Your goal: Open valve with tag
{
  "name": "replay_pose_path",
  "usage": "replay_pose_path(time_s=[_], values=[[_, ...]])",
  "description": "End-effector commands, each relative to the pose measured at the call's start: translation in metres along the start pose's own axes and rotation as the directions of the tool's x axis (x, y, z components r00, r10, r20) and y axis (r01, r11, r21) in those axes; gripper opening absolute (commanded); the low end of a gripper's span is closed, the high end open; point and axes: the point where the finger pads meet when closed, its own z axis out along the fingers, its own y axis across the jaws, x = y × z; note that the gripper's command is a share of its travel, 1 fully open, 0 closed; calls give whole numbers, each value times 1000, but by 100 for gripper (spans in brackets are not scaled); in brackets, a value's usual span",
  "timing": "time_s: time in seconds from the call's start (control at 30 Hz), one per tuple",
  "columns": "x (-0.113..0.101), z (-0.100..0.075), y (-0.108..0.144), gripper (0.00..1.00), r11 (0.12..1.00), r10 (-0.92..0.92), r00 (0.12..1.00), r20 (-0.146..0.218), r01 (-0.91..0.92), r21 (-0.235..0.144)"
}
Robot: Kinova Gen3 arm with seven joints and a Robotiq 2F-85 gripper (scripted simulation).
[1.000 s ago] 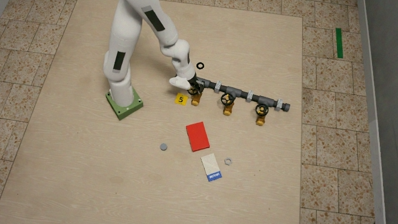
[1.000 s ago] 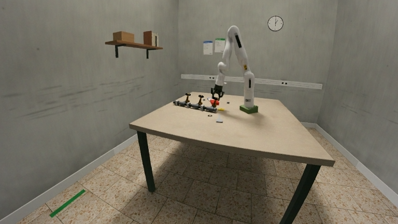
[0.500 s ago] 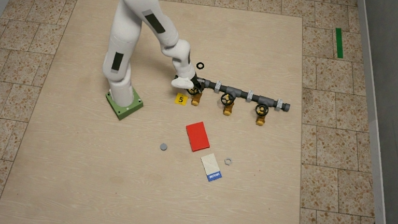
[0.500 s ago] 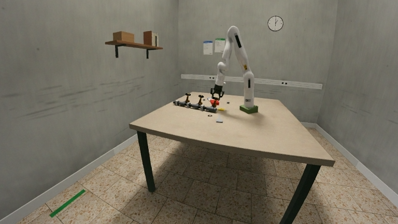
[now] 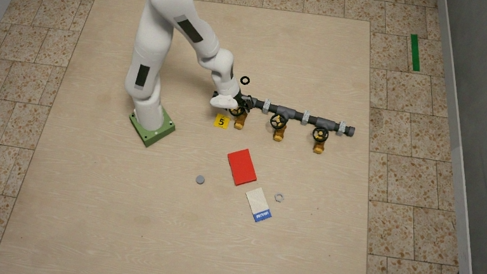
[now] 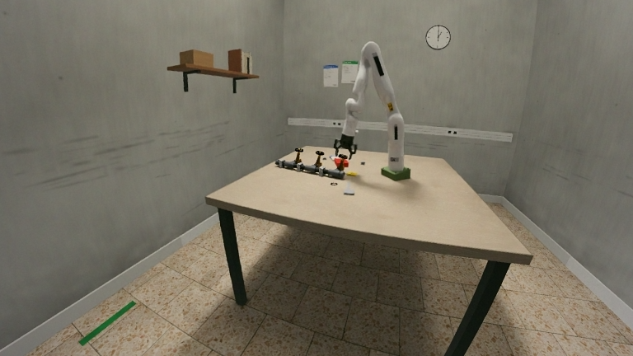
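Note:
A grey pipe (image 5: 294,115) (image 6: 310,169) lies on the table and carries three valves with black handwheels and brass bodies. The left valve (image 5: 240,122) (image 6: 342,161) has a yellow tag (image 5: 221,121) (image 6: 351,174) marked 5 lying beside it. The middle valve (image 5: 280,121) (image 6: 319,152) and the right valve (image 5: 324,130) (image 6: 297,150) stand free. My gripper (image 5: 240,106) (image 6: 345,150) points down over the left valve's handwheel. Its fingers are spread open around the wheel, which the wrist partly hides.
A black ring (image 5: 245,80) lies behind the pipe. In front lie a red block (image 5: 241,166), a white and blue card (image 5: 258,204), a grey disc (image 5: 200,179) and a grey nut (image 5: 278,194). The arm's green base (image 5: 152,129) stands to the left.

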Motion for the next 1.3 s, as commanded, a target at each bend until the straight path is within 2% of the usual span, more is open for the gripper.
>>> replay_pose_path(time_s=[0.0,0.83,1.27], values=[[0,0,0,100,1000,0,1000,0,0,1],[0,0,0,100,1000,8,1000,0,-8,1],[0,0,0,100,994,109,994,0,-109,1]])
